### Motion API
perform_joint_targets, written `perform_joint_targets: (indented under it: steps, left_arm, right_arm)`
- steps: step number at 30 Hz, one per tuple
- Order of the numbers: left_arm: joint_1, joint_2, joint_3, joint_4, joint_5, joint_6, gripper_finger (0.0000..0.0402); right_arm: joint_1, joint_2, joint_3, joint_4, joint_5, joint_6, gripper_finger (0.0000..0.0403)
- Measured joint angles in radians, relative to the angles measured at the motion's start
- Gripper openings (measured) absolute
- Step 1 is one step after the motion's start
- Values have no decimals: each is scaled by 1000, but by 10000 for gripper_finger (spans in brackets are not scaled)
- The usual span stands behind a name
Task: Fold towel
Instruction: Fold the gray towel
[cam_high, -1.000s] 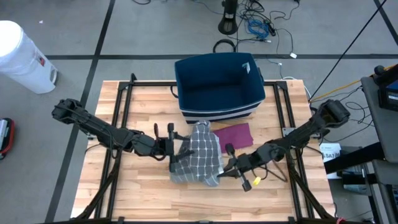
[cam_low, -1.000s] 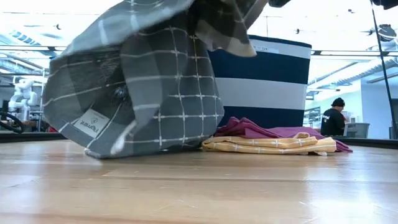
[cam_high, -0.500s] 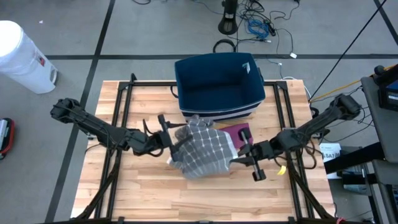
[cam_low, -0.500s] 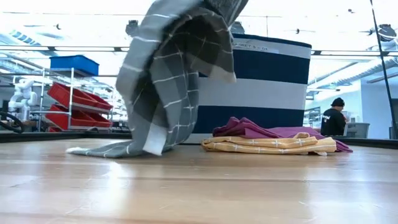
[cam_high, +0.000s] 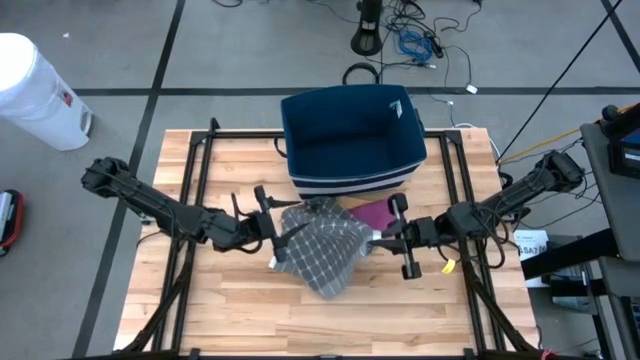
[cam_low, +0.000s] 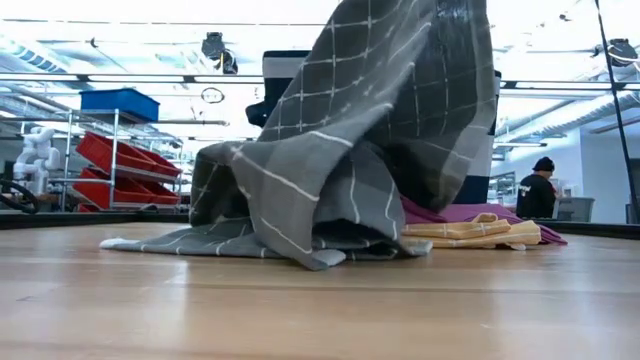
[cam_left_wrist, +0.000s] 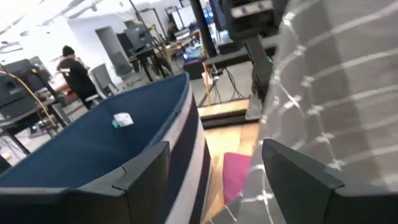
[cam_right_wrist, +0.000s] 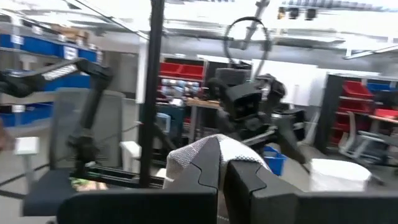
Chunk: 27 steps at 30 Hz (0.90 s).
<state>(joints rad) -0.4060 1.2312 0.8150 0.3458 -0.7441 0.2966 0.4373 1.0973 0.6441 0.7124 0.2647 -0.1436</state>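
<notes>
A grey checked towel (cam_high: 325, 252) rises like a tent over the middle of the table (cam_high: 230, 310). Its lower folds (cam_low: 300, 235) lie heaped on the wood. My right gripper (cam_high: 378, 237) is at the towel's right side, shut on it. My left gripper (cam_high: 285, 232) is open at the towel's left side, level, and nothing lies between its fingers. In the left wrist view the towel (cam_left_wrist: 336, 93) hangs close by one finger (cam_left_wrist: 298, 180); I cannot tell whether they touch. My right gripper pinches a bunched fold of the towel (cam_right_wrist: 211, 148) between its two fingers (cam_right_wrist: 199, 180); the fold pokes out just above them. The fingers come in about level from the table's right. The towel hangs below and spreads down onto the table (cam_low: 330, 250), slack.
A dark blue basket (cam_high: 350, 140) stands at the far middle of the table. A magenta cloth (cam_high: 372, 212) lies in front of it, and a folded yellow cloth (cam_low: 470, 232) lies beside the towel. A white bin (cam_high: 35, 90) stands off the table, and a person (cam_low: 540, 190) is in the room behind.
My right gripper has risen and drawn back toward the table's right and far side, rolling as it went and staying shut on the towel. The towel, which hung lifted at its left side, has sunk there, and its lower part now lies heaped on the table under a raised peak.
</notes>
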Motion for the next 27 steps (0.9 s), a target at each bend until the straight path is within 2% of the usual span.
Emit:
perform_joint_targets:
  steps: [3, 7, 10, 17, 27]
  left_arm:
    - [-20, 0, 0, -52, 40, -33, 269]
    - [-40, 16, 0, -87, 206, -128, 270]
    - [-63, 57, 0, -83, 272, -195, 270]
    - [-108, 238, 0, 8, 270, -233, 270]
    - [-121, 469, 0, 303, 183, -257, 270]
  right_arm:
    - [-14, -3, 0, -3, 28, -13, 0]
    - [-46, -15, 0, -42, 73, -16, 0]
    - [-80, -20, 0, -84, 84, -9, 0]
    - [-155, -21, 0, -125, 84, 19, 0]
    - [-224, -20, 0, -132, 84, 13, 0]
